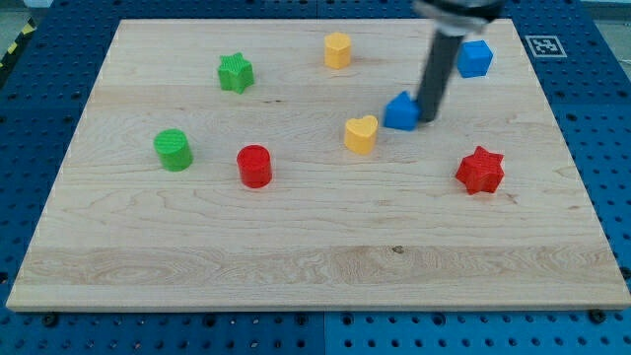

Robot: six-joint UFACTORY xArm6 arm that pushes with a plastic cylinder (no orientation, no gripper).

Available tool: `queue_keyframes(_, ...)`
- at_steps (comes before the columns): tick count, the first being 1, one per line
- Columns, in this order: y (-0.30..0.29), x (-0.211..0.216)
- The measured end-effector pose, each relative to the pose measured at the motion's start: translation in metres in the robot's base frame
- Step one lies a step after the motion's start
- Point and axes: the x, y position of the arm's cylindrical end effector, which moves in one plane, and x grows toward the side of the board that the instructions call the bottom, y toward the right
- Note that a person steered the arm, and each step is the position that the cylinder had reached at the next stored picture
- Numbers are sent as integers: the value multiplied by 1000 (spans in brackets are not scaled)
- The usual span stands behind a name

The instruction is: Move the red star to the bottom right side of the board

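My tip (428, 120), a bare rod with no claw, touches a blue block (399, 111), above-left of the red star (480, 171).

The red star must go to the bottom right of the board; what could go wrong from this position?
1. My tip is beside the blue block, above and left of the red star; moving carelessly may drag that blue block along.
2. A push off the star's centre could spin it aside.
3. The star lies near the board's right edge; overshooting might send it off.

The red star (480, 170) lies flat on the table (296, 266), at about four o'clock from the board's centre, near the view's right edge.
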Motion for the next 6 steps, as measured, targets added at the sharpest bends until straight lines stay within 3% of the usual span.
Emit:
queue_keyframes(1,-37,71)
queue_keyframes(2,43,142)
queue_keyframes(3,70,119)
queue_keyframes(4,4,35)
queue_keyframes(5,49,36)
queue_keyframes(6,122,132)
